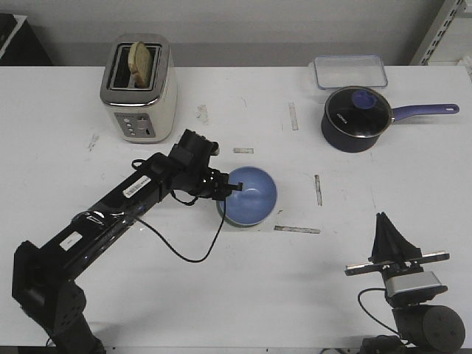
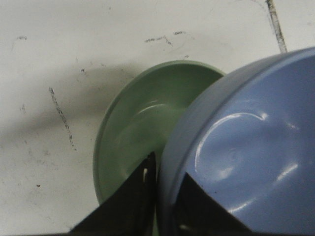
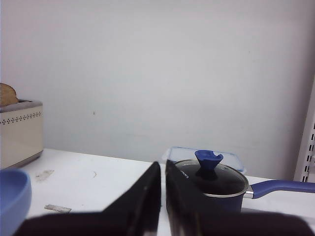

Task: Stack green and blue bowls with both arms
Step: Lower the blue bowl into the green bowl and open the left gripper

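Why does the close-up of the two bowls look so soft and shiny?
Left wrist view: the blue bowl sits very near the lens, so it blurs, with white glare streaks; the green bowl shows a fainter highlight. Front view: both are sharper under even light.

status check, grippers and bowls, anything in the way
Left gripper shut on blue bowl rim, held over green bowl. Right gripper shut, empty, parked clear. Nothing in the way; saucepan and toaster well back.
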